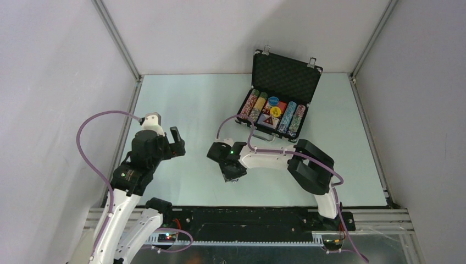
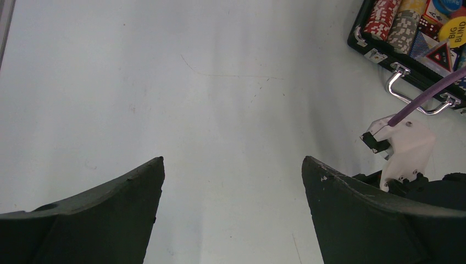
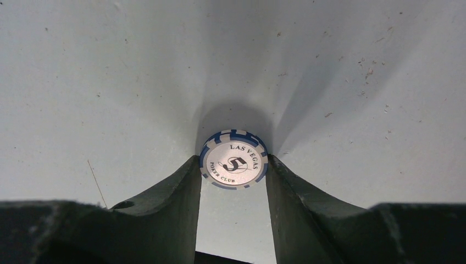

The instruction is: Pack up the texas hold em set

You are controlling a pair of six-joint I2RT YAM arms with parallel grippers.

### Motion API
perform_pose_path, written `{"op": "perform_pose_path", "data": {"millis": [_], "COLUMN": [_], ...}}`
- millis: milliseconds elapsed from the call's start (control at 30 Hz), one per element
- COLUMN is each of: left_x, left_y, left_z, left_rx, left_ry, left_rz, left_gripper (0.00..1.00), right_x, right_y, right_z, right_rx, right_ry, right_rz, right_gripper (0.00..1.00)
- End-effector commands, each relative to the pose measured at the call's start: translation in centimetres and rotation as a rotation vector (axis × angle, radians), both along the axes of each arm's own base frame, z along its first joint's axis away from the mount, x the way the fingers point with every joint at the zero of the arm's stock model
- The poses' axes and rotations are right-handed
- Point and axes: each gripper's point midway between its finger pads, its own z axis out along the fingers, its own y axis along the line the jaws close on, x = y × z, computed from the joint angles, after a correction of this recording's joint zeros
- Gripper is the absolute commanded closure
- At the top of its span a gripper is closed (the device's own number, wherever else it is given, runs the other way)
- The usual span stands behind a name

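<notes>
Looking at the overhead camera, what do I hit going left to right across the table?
First the left gripper, open → the right gripper, pinching a poker chip → the open black briefcase, farther back.

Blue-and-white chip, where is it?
Right wrist view: the chip is pinched in the right gripper over the table, nearer the arms than the open case.

Open black briefcase (image 1: 286, 77), chip rows (image 1: 254, 103) inside, on table (image 1: 181, 104)
</notes>
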Motion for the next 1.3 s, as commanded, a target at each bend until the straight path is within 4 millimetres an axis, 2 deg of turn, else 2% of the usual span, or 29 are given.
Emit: {"op": "perform_pose_path", "data": {"millis": [0, 33, 100, 333, 633, 967, 1133, 1267], "left_x": [0.3, 0.3, 0.3, 0.3, 0.1, -0.3, -0.2, 0.4], "left_y": [0.1, 0.1, 0.1, -0.3, -0.6, -0.6, -0.7, -2.1], "left_z": [0.2, 0.2, 0.1, 0.3, 1.2, 3.6, 5.4, 5.4], "left_rx": [0.007, 0.007, 0.008, -0.010, -0.060, -0.210, -0.323, -0.421], "left_ry": [-0.014, -0.013, -0.009, -0.012, -0.038, -0.122, -0.187, -0.183], "left_rz": [-0.002, -0.002, -0.002, -0.017, -0.003, 0.088, 0.139, 0.123], "left_gripper": [0.00, 0.00, 0.00, 0.00, 0.00, 0.00, 0.00, 0.00], "right_x": [-0.4, -0.3, -0.1, 0.5, 1.2, 1.4, 1.1, 0.6], "right_y": [-1.3, -1.2, -0.8, 1.8, 1.8, 0.3, -1.4, -3.2], "right_z": [-2.2, -2.0, -1.5, 1.7, 3.9, 7.1, 8.1, 9.2], "right_rx": [-0.085, -0.077, -0.053, 0.084, 0.075, 0.093, 0.078, 0.060], "right_ry": [0.010, 0.004, -0.008, -0.052, -0.079, -0.116, -0.118, -0.118], "right_rz": [-0.019, -0.017, -0.004, 0.051, 0.064, 0.068, 0.082, 0.096], "right_gripper": [0.82, 0.95, 1.00, 1.00, 1.00, 1.00, 1.00, 1.00]}}
